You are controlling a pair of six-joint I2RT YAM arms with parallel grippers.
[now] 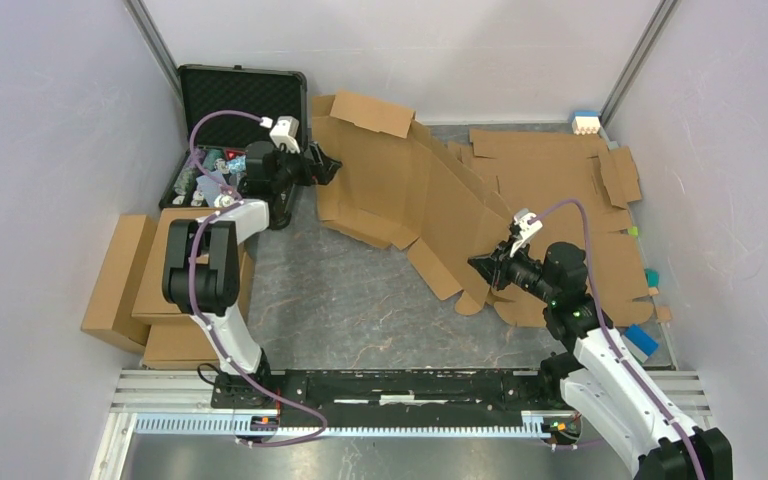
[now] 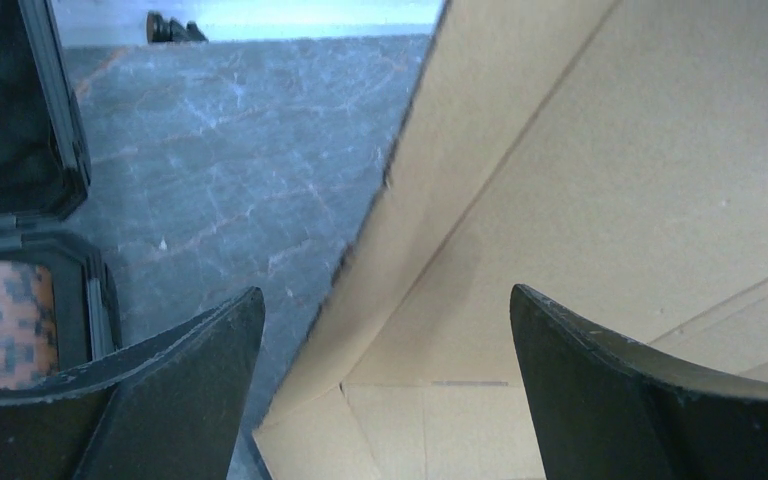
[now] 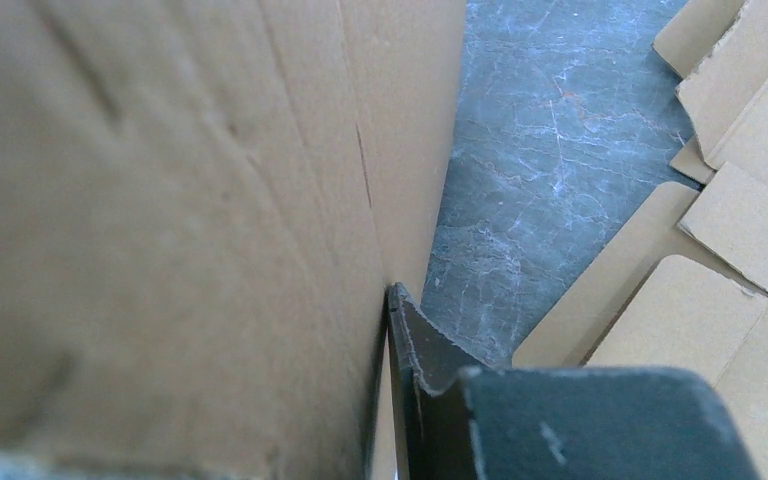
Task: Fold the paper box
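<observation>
The paper box (image 1: 410,190) is a brown cardboard sheet with flaps, partly raised and lying slantwise across the middle of the table. My left gripper (image 1: 326,165) is at its far left edge. In the left wrist view the left gripper (image 2: 385,290) stands open, with the sheet's edge (image 2: 610,180) between the two fingers and touching neither. My right gripper (image 1: 485,265) holds the sheet's near right edge. In the right wrist view the right gripper (image 3: 385,300) is shut on the cardboard (image 3: 160,200). One dark finger (image 3: 415,345) presses against it; the other finger is hidden behind it.
An open black case (image 1: 240,100) of poker chips stands at the back left, close to my left arm. Folded brown boxes (image 1: 130,280) are stacked at the left. Flat cardboard sheets (image 1: 560,170) lie at the right, with small coloured blocks (image 1: 642,342) along the right edge.
</observation>
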